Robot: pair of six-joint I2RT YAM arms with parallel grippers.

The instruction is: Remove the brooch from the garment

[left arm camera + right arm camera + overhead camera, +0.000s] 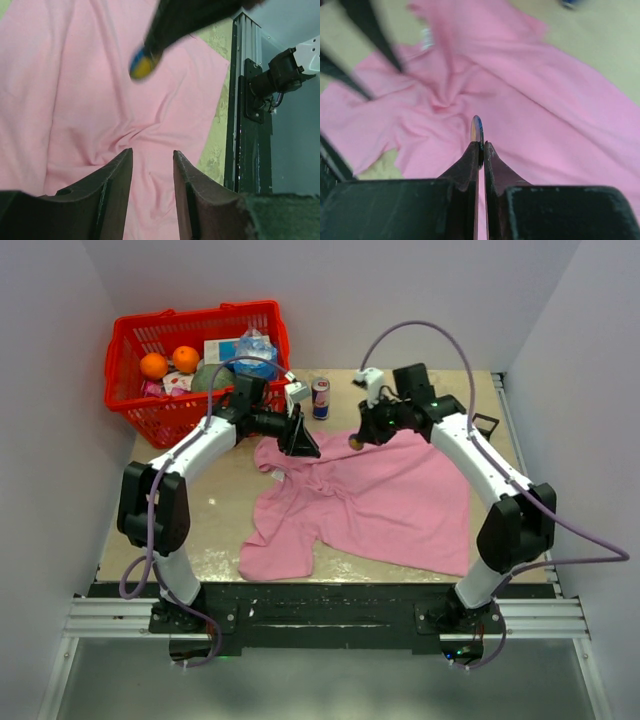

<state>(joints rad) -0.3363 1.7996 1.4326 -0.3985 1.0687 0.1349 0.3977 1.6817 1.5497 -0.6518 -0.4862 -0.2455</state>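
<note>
From above, the garment (380, 505) lies spread and wrinkled over the middle of the surface (215, 510). Both arms reach in over its far edge. The right jaws sit just past the middle and pinch the brooch (354, 443), a small round thing at their tips over the far hem. The left jaws point mostly sideways over the shirt's far edge, near the right ones but apart from them. Behind them stands a drink can (321, 398). A red basket (165, 415) with fruit and packets sits at the far left, and a small black frame cube (485, 425) is far right.

The left wrist camera shows its own two fingers (117, 195) spread apart with nothing between them. Pink garment (75, 100) fills the view below, its creases running in toward the gap. Higher up, the right jaws show as a dark blur holding the brooch (143, 62), which here looks yellowish with a bluish rim, above the cloth. A strip of surface (217, 135) shows at the right.

At the right wrist, the fingers (465, 167) are pressed together on the brooch (477, 131), seen edge-on as a thin sliver standing up from the tips. The garment (545, 115) lies below, bunched into folds around the middle, with bare surface (600, 40) beyond it.
</note>
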